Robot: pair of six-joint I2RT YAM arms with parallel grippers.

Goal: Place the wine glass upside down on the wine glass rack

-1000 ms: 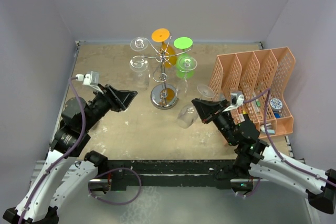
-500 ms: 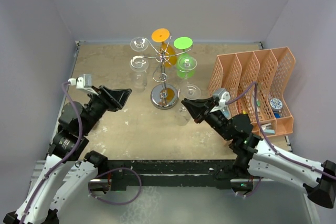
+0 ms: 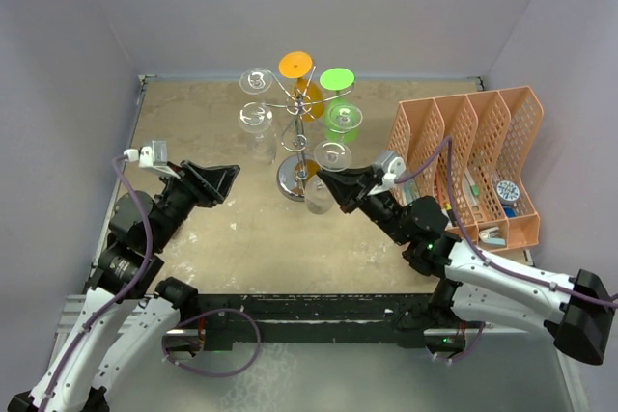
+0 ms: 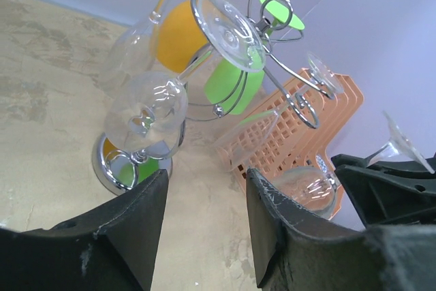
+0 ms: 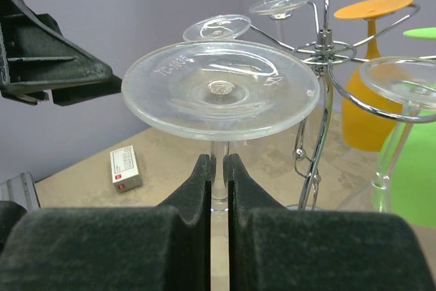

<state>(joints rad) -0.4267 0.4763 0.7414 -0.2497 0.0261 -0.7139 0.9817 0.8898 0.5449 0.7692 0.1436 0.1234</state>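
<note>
Right wrist view puts the nearest thing first: the right gripper (image 5: 218, 168) has its jaws pressed together on the thin stem of the wine glass (image 5: 220, 90). The glass hangs foot-up and bowl-down, off the table, just beside the wine glass rack (image 5: 325, 49). It is likely light, rigid, slick and brittle, so it would slip or snap under a careless squeeze. The stem, close under the foot, looks the sound place to hold, since that leaves the foot free to slide into a wire scroll. Across from it the left gripper (image 4: 204, 226) hovers with jaws spread, holding nothing. Counting outward: one glass in hand, one rack, and five glasses hanging upside down on it, namely three clear glasses (image 3: 256, 118), one orange glass (image 3: 296, 65) and one green glass (image 3: 337, 77). That seems to leave one scroll free on the near side, though I cannot trace it surely. Far right stands one orange organiser (image 3: 463, 132).
</note>
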